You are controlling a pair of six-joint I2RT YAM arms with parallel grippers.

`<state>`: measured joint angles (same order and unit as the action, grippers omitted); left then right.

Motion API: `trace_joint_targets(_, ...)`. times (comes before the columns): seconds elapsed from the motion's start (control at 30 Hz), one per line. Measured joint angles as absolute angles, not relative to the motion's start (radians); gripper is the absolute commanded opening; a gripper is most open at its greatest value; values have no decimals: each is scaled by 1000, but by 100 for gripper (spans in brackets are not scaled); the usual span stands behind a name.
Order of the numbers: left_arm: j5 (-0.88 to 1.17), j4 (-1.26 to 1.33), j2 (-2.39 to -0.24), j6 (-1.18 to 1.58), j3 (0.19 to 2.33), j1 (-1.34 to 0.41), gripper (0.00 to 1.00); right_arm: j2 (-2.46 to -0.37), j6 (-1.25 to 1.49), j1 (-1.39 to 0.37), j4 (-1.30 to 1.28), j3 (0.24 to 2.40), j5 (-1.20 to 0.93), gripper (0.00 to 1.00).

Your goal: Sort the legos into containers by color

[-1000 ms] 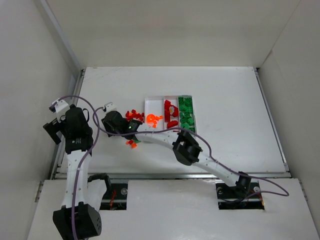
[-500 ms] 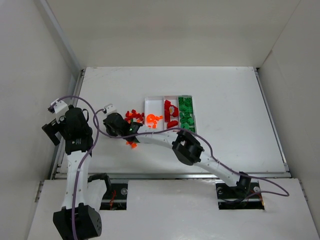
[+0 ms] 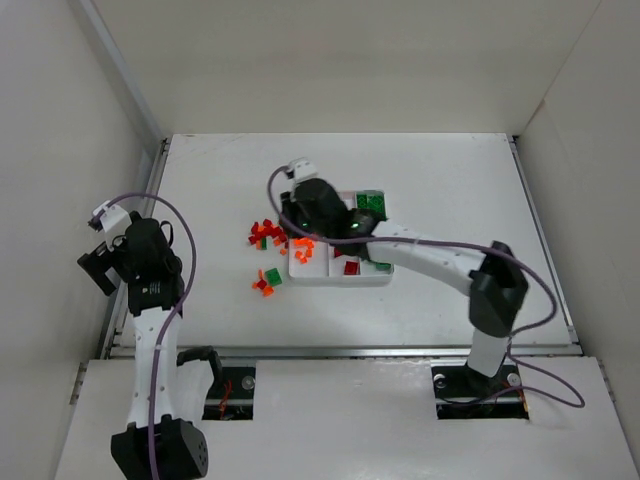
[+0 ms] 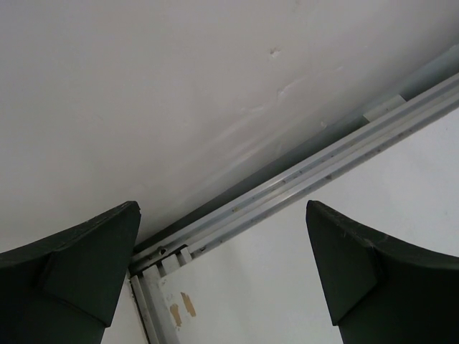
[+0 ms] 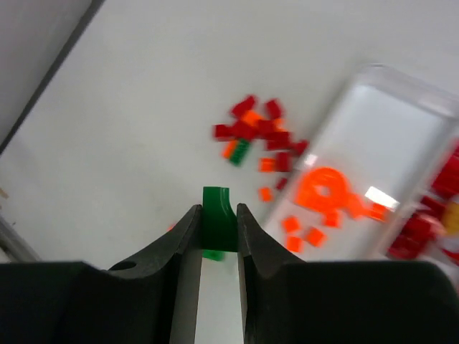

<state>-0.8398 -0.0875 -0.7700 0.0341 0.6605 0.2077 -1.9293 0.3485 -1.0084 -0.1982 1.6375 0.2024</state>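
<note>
1. Green brick pinched tight in right tool, held up beside the left edge of the tray, likely bound for its right green section.
2. Left tool wide open, empty, parked left, out of the way.

The left arm stands upright by the left edge of the tabletop, wrist turned outward toward that edge, and the left gripper has its jaws spread wide. The right arm bends at the elbow and reaches leftward over the tabletop's middle. The right gripper pinches a green piece between its fingers.
</note>
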Motion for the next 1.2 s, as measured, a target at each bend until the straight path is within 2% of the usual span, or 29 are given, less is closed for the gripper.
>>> trace_joint_targets(0.1,-838,-87,-754,35,661,224,100,-1739,360,-912,-193,1464,231,0)
trace_joint_targets(0.2,-828,-87,-742,35,661,232,100,-1650,371,-776,-200,1342,253,0)
trace_joint_targets(0.37,-782,-87,-731,35,661,238,100,-1658,366,-596,-276,1241,282,0)
trace_joint_targets(0.53,-734,-88,-714,35,657,238,100,-1679,351,-563,-319,1232,290,0)
trace_joint_targets(0.63,-722,-89,-707,35,649,238,100,-1691,340,-562,-329,1231,290,17)
trace_joint_targets(0.67,-719,-90,-707,35,647,238,100,-1697,336,-562,-332,1231,289,37)
trace_joint_targets(0.8,-706,-94,-707,35,647,238,100,-1723,327,-558,-348,1231,288,53)
trace_joint_targets(0.9,-699,-95,-707,35,647,238,100,-1734,326,-551,-366,1232,288,61)
trace_joint_targets(1.1,-691,-96,-707,35,647,238,100,-1736,277,-564,-401,1279,306,62)
trace_joint_targets(1.2,-689,-96,-707,35,646,238,100,-1736,199,-641,-400,1337,329,64)
